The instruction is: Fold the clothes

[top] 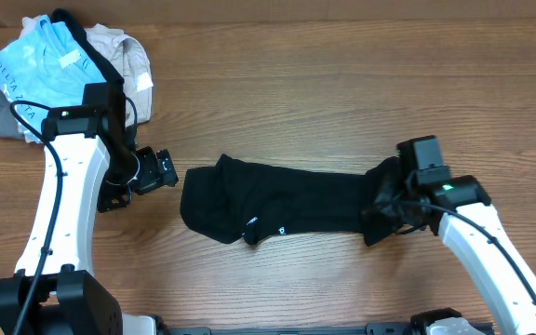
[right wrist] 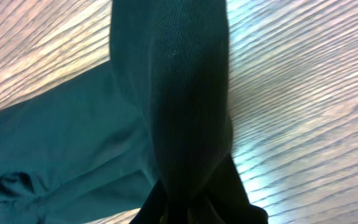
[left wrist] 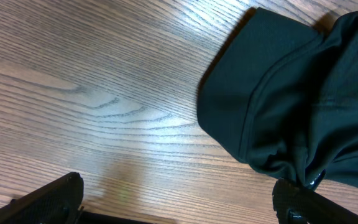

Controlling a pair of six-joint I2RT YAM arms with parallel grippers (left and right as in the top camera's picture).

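Fabric bunched into a long dark band, the black T-shirt lies across the middle of the table, far from folded. We see its right end gathered and pinched in our right gripper, jaws closed tight on the cloth, apparently to draw the garment out straight. Our left gripper hovers just beside the shirt's left end, jaws spread wide and holding nothing, seemingly placed to take that end so both arms can flatten it. At the far left corner a heap of other garments, light blue, beige and grey, sits well apart.
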